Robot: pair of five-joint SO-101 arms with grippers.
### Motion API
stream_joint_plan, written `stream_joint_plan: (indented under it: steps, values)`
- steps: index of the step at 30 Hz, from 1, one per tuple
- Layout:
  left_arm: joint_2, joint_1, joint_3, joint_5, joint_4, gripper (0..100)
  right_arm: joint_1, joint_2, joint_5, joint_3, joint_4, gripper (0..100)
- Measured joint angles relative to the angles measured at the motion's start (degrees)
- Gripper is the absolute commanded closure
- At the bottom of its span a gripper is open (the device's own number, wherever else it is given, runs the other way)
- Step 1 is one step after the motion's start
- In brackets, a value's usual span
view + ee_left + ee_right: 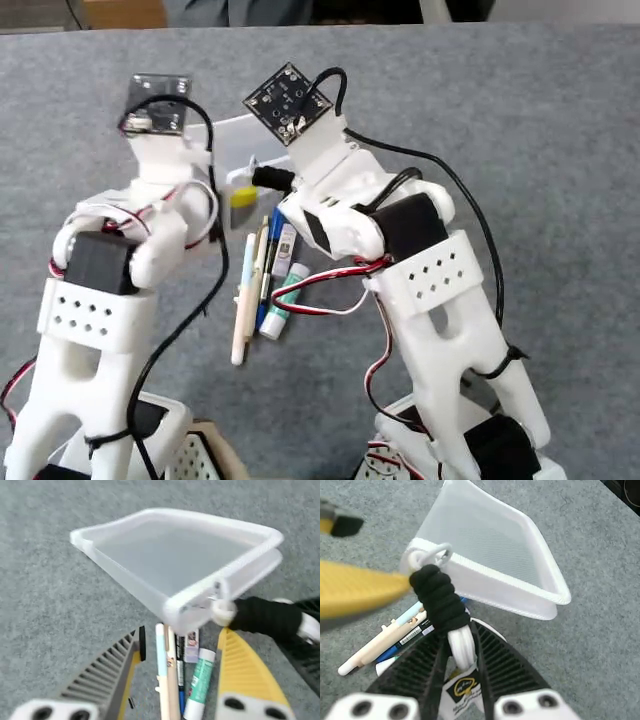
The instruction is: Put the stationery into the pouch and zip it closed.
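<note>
The translucent mesh pouch [485,555] lies open-mouthed and apparently empty on the grey desk [590,670], with its black zip-pull cord [437,597] pinched tight in the right gripper [457,630]. The stationery [175,680], pens and a glue stick in a bundle, lies on the desk just outside the mouth, and the left gripper [182,637] hangs over it, jaws spread wide and holding nothing. Loading looks not yet begun; the next move likely calls for the left gripper to close on one pen and feed it into the mouth while the right steadies the pouch.

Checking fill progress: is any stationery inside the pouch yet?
No: the translucent pouch shows nothing inside, and the pens and glue stick lie on the table outside it.
</note>
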Motion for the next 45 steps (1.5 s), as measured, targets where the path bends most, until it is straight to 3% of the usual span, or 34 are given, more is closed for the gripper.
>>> stream_joint_plan:
  steps: [10,29,45]
  values:
    - [0.00,-3.60,5.71,-2.46,-2.37,74,0.00,0.00,0.00,0.00,0.00,98.7]
    - [0.00,0.26,5.54,-2.46,-2.64,74,0.00,0.00,0.00,0.00,0.00,98.7]
    - [0.00,-4.22,14.33,-2.46,-13.80,74,0.00,0.00,-0.18,-1.05,0.35,98.7]
